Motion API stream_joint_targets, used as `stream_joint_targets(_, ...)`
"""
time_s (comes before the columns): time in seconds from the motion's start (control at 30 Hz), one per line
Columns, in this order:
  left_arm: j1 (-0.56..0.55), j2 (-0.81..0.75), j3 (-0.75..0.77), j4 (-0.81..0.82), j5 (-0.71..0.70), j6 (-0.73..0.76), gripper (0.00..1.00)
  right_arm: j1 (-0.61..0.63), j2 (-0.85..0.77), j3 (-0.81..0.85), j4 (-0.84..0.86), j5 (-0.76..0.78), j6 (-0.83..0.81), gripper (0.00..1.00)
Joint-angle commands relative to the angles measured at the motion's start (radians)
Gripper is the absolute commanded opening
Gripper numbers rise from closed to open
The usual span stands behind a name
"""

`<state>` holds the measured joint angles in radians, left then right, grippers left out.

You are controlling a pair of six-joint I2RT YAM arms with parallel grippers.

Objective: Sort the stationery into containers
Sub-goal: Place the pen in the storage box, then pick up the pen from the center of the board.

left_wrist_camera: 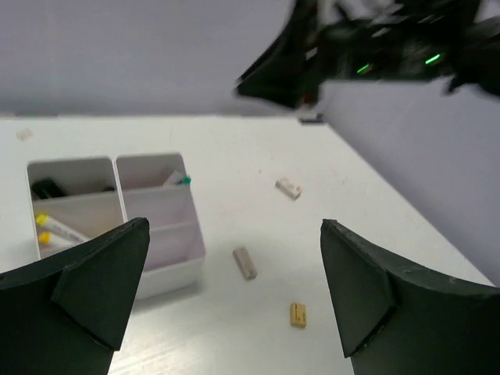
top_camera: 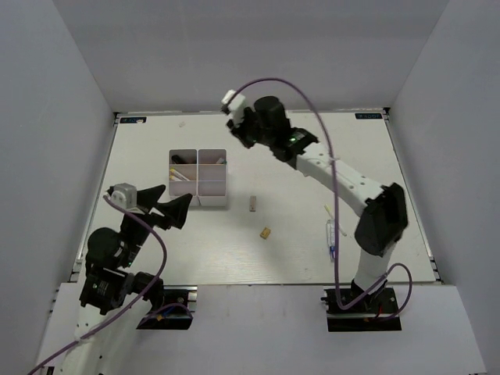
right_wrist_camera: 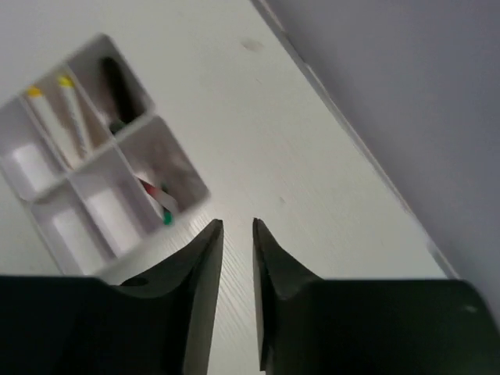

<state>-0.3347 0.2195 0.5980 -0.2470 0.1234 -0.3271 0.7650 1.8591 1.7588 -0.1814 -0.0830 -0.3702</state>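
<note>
The white six-compartment container [top_camera: 198,177] stands left of the table's middle. It holds a black highlighter [right_wrist_camera: 119,87], two yellow-capped pens [right_wrist_camera: 69,117] and a red and teal pen [right_wrist_camera: 157,203]. Two beige erasers [top_camera: 253,204] [top_camera: 266,233] lie on the table to its right. A third eraser [left_wrist_camera: 288,187] lies farther back. My left gripper [top_camera: 177,194] hovers wide open and empty at the container's near left corner. My right gripper [right_wrist_camera: 237,223] hangs above the table behind the container's right side. Its jaws stand a narrow gap apart with nothing between them.
A clear blue-tipped tube [top_camera: 332,237] and a thin pale pen [top_camera: 329,211] lie at the right, near the right arm's base. Grey walls enclose the table on three sides. The right arm [left_wrist_camera: 367,47] crosses overhead in the left wrist view.
</note>
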Motion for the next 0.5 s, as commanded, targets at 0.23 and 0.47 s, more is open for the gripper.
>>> stream_joint_targets(0.23,0.008,0.330,0.065,-0.132,0.104,-0.056,1.00,-0.358,-0.329,-0.340,-0.429,0.167,0.038,0.50)
stream_joint_targets(0.47,0.008,0.235,0.045,-0.109,0.116,-0.056,1.00,-0.451,-0.276,-0.490,-0.509,0.157,-0.010,0.55)
